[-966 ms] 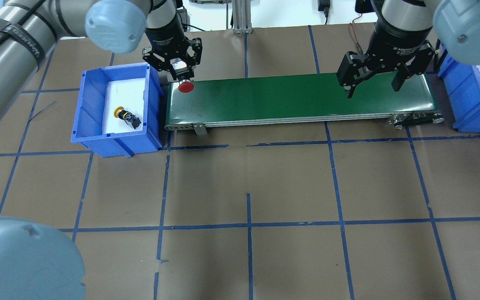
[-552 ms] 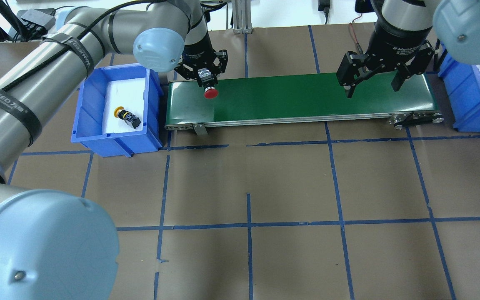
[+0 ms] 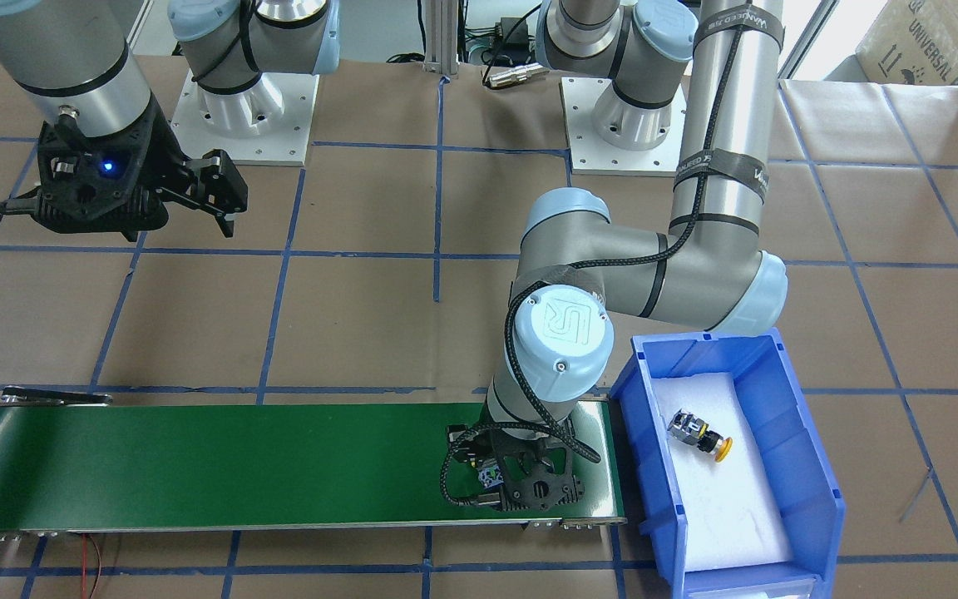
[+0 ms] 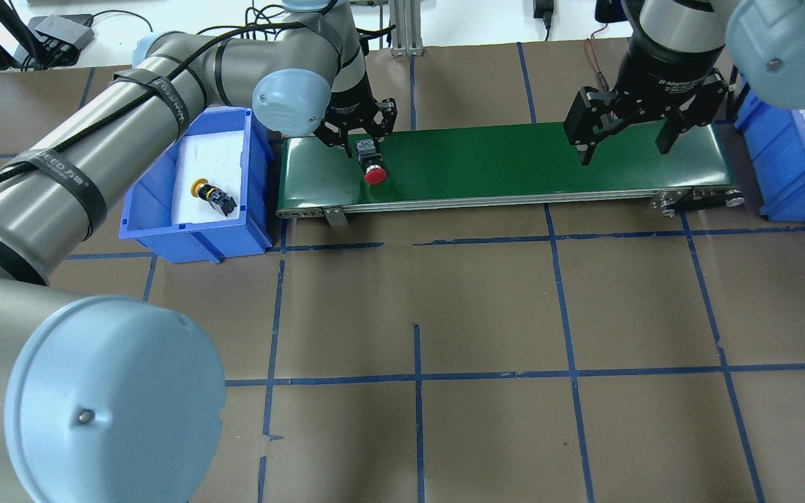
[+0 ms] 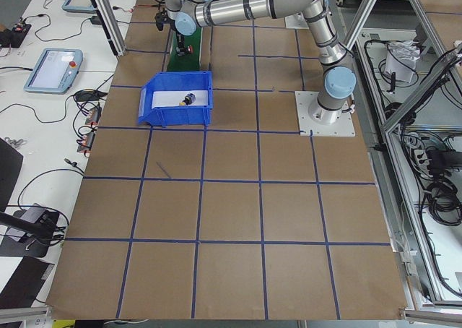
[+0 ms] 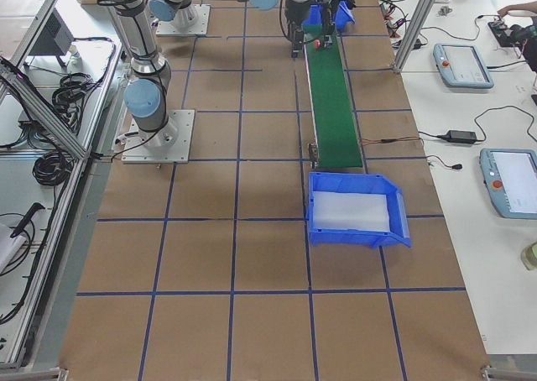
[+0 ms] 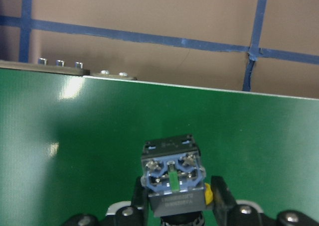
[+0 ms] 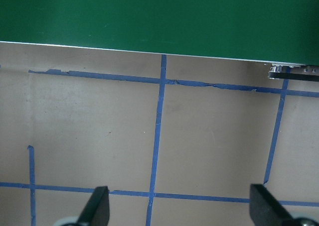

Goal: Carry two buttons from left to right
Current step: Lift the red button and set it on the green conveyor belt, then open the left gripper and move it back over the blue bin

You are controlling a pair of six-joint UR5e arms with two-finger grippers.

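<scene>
My left gripper (image 4: pixel 369 152) is shut on the red button (image 4: pixel 374 175) and holds it on its side over the left end of the green conveyor belt (image 4: pixel 514 157). I cannot tell whether the cap touches the belt. The left wrist view shows the button's grey contact block (image 7: pixel 172 178) between the fingers (image 7: pixel 220 196). The yellow button (image 4: pixel 212 195) lies on its side on white foam in the left blue bin (image 4: pixel 193 241); it also shows in the front-facing view (image 3: pixel 700 434). My right gripper (image 4: pixel 625 148) is open and empty above the table in front of the belt's near edge.
A second blue bin (image 4: pixel 787 175) with white foam stands past the belt's right end. Brown paper with a blue tape grid (image 4: pixel 416 377) covers the table. The belt's metal frame and rollers (image 4: pixel 699 199) run along its near edge.
My left gripper has carried the red button rightward from the belt's left end and toward its near edge. The right arm and the yellow button have not moved.
</scene>
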